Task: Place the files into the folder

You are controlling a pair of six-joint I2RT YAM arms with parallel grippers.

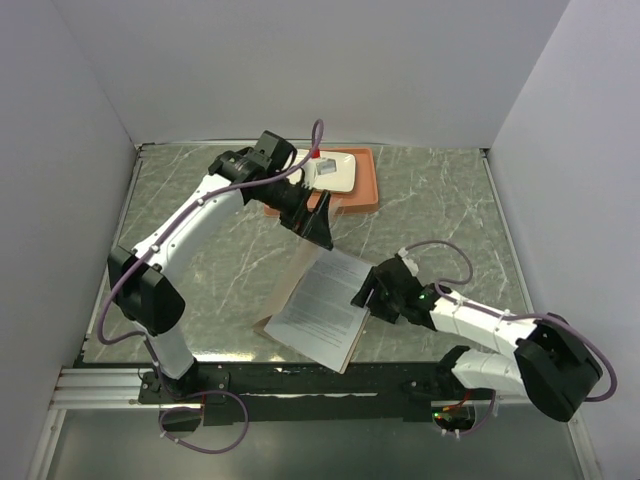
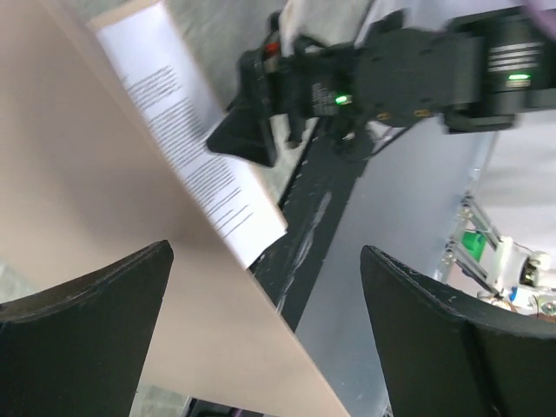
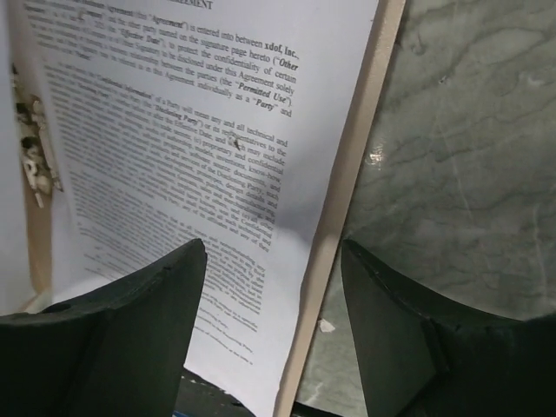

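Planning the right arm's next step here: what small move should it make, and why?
Probably back the right gripper off the folder's right edge. Its jaws stand open astride that edge, holding nothing, and the printed sheet already lies inside the folder, so the arm would only block closing.

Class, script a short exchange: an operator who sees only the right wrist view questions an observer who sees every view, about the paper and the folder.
Operator: My open right gripper straddles the paper and the edge of the folder. Where is the left gripper?
Observer: The left gripper hangs at the folder's far end, fingers wide apart.
Operator: Is anything beyond the folder?
Observer: An orange tray holding a white plate sits near the back of the table.
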